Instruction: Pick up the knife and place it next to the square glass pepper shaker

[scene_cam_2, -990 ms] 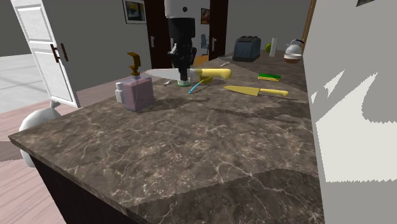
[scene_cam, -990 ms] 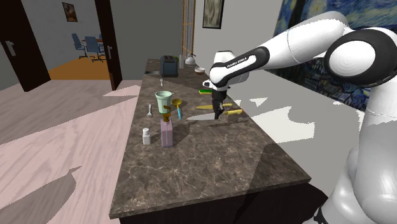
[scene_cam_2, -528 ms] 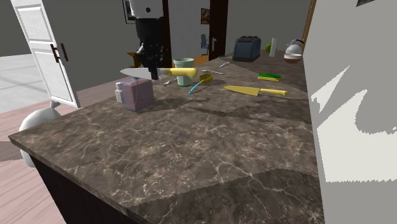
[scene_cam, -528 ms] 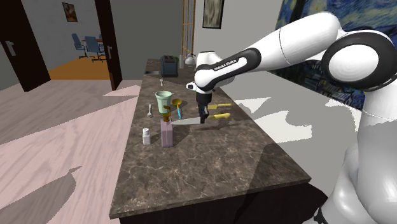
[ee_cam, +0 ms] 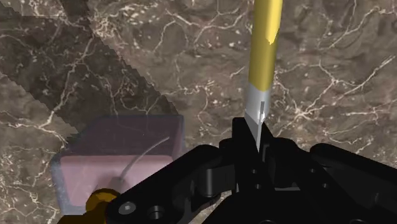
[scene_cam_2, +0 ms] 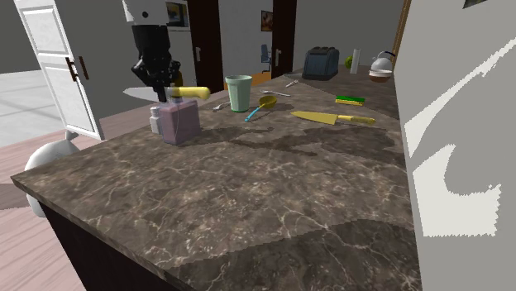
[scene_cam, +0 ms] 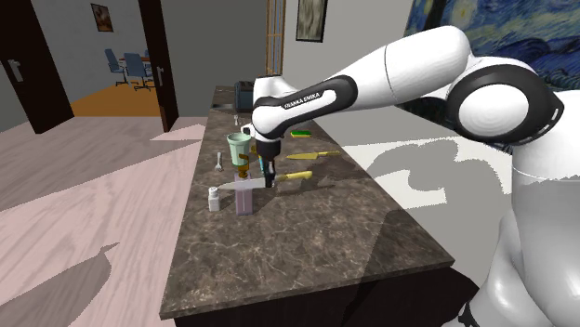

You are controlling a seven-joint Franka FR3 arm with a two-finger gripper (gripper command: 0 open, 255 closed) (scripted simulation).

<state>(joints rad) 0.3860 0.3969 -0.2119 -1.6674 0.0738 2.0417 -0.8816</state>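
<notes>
My gripper is shut on a knife with a yellow handle and a grey blade, held level above the counter. Seen from the second exterior view, the gripper holds the knife just above a pink soap bottle. The small pale pepper shaker stands beside that bottle, on its side toward the shoulder view's left, and it shows as the shaker behind the bottle's edge. At the wrist, the blade sits clasped between the fingers, with the yellow handle pointing away and the pink bottle below.
A green cup, a blue-handled spoon, a second yellow-handled knife and a green sponge lie on the dark marble counter. A toaster and a kettle stand at the far end.
The arm has carried the knife toward the shoulder view's left, from beside the second knife, past the cup, to above the pink bottle. The second knife stayed put.
</notes>
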